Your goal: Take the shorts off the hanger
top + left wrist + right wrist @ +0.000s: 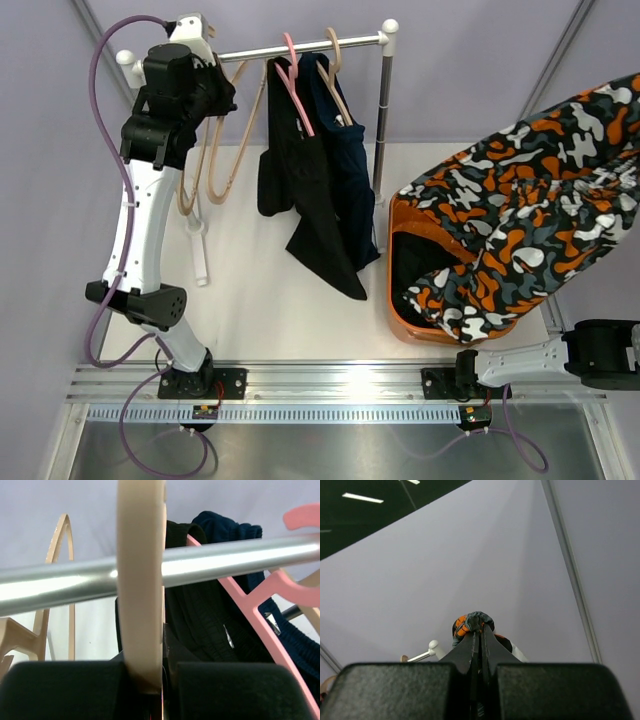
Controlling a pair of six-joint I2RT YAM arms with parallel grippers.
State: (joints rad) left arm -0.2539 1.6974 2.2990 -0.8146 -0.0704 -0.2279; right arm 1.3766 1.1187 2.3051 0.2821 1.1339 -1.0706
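Top external: a rail (300, 47) runs across the back of a white table (250, 300).
Left gripper (145, 685): up at the rail's left end, its fingers pressed against both sides of a beige hanger (140, 580) that hooks over the bar.
Black shorts (300, 200): hanging mid-rail on a pink hanger (297, 90).
Navy shorts (352, 170): just right of the black pair, touching it (also still on the rail).
Basket (398, 310): orange, right of the rack post, with dark cloth inside.
Patterned shorts (530, 190): lifted high at the right, lower end drooping into the basket.
Right gripper (477, 640): clamped tight on a bunched edge of the patterned shorts.
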